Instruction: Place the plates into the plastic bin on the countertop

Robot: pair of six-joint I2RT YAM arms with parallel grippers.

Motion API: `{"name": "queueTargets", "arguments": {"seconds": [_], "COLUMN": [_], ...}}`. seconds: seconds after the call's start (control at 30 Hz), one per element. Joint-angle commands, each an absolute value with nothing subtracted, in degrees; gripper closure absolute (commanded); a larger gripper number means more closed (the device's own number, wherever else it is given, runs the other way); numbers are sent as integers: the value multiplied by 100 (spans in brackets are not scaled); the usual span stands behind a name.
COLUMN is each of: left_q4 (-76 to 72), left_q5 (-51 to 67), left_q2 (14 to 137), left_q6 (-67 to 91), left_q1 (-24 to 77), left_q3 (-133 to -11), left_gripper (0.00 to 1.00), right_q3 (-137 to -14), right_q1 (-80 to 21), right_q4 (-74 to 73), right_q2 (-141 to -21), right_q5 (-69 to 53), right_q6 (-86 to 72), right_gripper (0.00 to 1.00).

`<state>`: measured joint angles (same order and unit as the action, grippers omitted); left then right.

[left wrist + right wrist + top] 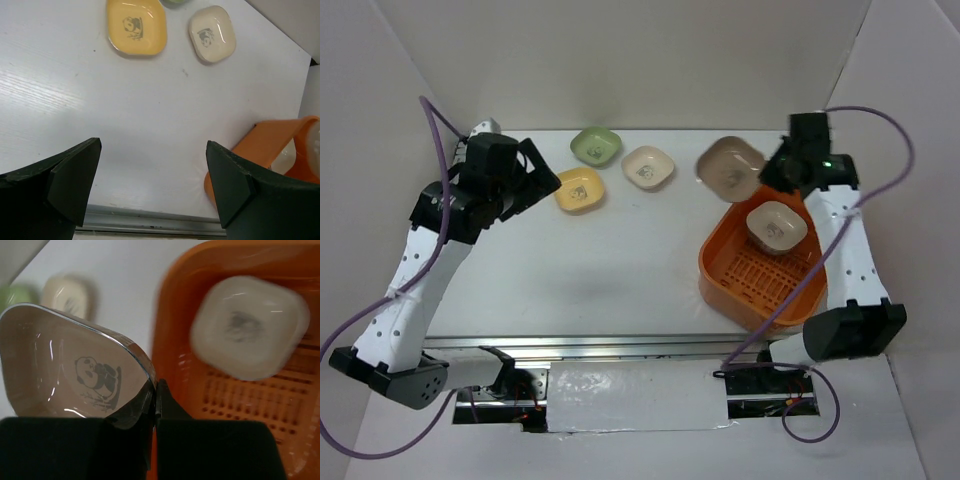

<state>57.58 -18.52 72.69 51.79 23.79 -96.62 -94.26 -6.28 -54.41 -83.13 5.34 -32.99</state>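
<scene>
The right tool (155, 400) is pinched onto the rim of the brown plate (75, 370), one finger inside the dish and one under it. The plate sits tilted in the grip, just beside the far left corner of the orange bin (720, 280). Its far edge is clear of the counter (570, 300). Inside the bin, a pale plate (777, 226) lies on the slotted floor near the back wall.

The left tool (152, 167) is spread wide with nothing between its fingers, and it hangs above bare counter. Just beyond it lies the yellow plate (136, 26), with the cream plate (212, 33) to its right and the green plate (596, 146) farther back. All three are flat on the counter, well apart from the bin.

The step in hand looks like carrying the brown plate over. The next move likely calls for lifting it clear of the bin's wall, shifting it inward over the open floor beside the pale plate, then releasing. The rim grip is narrow, so the plate may swing or slip.
</scene>
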Motion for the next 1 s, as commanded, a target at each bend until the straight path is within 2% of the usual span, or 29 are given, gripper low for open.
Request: {"name": "queueTargets", "arguments": {"seconds": [0.0, 0.1, 0.23, 0.53, 0.57, 0.67, 0.73, 0.77, 0.97], "left_q4": [5695, 5345, 5080, 4623, 4580, 4553, 4544, 4553, 3939], "left_q5": [-1680, -1346, -748, -413, -430, -466, -475, -483, -282], "left_q2": [7277, 7382, 7777, 8472, 8507, 8762, 9034, 9131, 9966], "left_q6": [4887, 4659, 4140, 3850, 3797, 3718, 3692, 3691, 3806], "left_q1": [2101, 1925, 1723, 1565, 1556, 1433, 1293, 1179, 678], "left_q3": [-9379, -9062, -8938, -8499, -8499, -8595, -8701, -8814, -9149], "left_gripper": [1, 1, 1, 1, 1, 1, 1, 1, 1], "right_q3": [-8931, -8491, -8604, -9053, -9061, -9018, -9096, -9218, -9834], "right_q1": [602, 1280, 1730, 1916, 1907, 1872, 1802, 1767, 1328], "right_q4": [-5731, -5318, -5326, -5379, -5379, -5361, -5414, -5449, -5695], "right_q2": [-8059, -8120, -8551, -9194, -9167, -8895, -8659, -8579, -8096], "right_q5": [923, 651, 641, 1064, 1020, 958, 967, 906, 538], "right_q6": [-3050, -3076, -3015, -3041, -3032, -3120, -3155, -3147, -3050], "right_gripper": [100, 100, 100, 100, 96, 15, 2, 0, 0]}}
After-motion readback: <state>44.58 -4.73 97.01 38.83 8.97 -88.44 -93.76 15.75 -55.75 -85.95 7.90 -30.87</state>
